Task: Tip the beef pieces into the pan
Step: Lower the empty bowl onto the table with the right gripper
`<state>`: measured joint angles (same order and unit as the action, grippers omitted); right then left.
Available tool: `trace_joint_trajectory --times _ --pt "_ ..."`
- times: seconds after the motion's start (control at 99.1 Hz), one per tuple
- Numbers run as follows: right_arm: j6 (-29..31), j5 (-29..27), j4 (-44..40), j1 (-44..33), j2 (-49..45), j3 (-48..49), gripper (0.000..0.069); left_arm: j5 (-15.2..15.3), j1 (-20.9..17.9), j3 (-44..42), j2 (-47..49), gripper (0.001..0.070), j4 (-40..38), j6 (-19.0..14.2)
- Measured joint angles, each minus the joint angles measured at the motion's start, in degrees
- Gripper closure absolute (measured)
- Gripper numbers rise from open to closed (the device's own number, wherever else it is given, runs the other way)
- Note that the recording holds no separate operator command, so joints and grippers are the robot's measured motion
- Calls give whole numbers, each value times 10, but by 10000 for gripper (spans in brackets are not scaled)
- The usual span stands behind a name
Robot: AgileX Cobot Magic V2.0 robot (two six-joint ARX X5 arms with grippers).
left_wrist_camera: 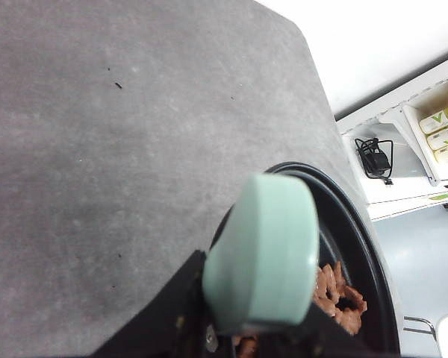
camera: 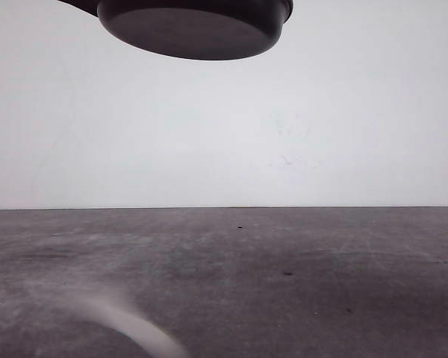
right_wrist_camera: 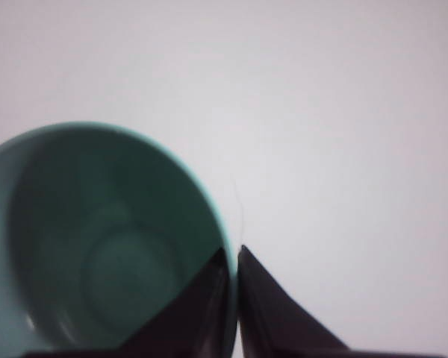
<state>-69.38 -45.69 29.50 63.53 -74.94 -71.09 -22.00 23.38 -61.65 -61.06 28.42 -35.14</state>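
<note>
Front view, contents:

- Pan (camera: 194, 30): dark round vessel at the top of the frame, left of centre, seen from below and raised well clear of the table. The flat underside faces down toward the camera; a rim band shows along its right edge. The upper part is cut off by the top edge of the frame. A dark piece runs off from it toward the upper left corner.
- Table (camera: 284, 246): grey, mottled surface filling the lower part of the frame, with a few small dark specks.
- Wall (camera: 343, 112): plain white, behind the table, with faint marks right of centre.
- Pale blurred streak (camera: 131, 321): lower left, curved, unidentifiable.
</note>
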Motion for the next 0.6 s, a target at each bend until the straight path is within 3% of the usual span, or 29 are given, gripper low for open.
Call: trace_joint_trajectory --times 0.101,0.242,0.424,0.484,0.595 --pt "129 -33 -113 -33 20 0 679 0 0 0 0 653 2 0" --pt "371 18 -330 -114 77 0 679 -7 0 0 0 653 2 3" --pt "687 182 -614 -285 117 0 679 -9 0 0 0 653 19 22" --pt "742 253 -675 -358 103 8 679 -9 0 0 0 653 20 26" --pt "790 365 -682 -466 85 68 679 -9 0 0 0 653 19 28"
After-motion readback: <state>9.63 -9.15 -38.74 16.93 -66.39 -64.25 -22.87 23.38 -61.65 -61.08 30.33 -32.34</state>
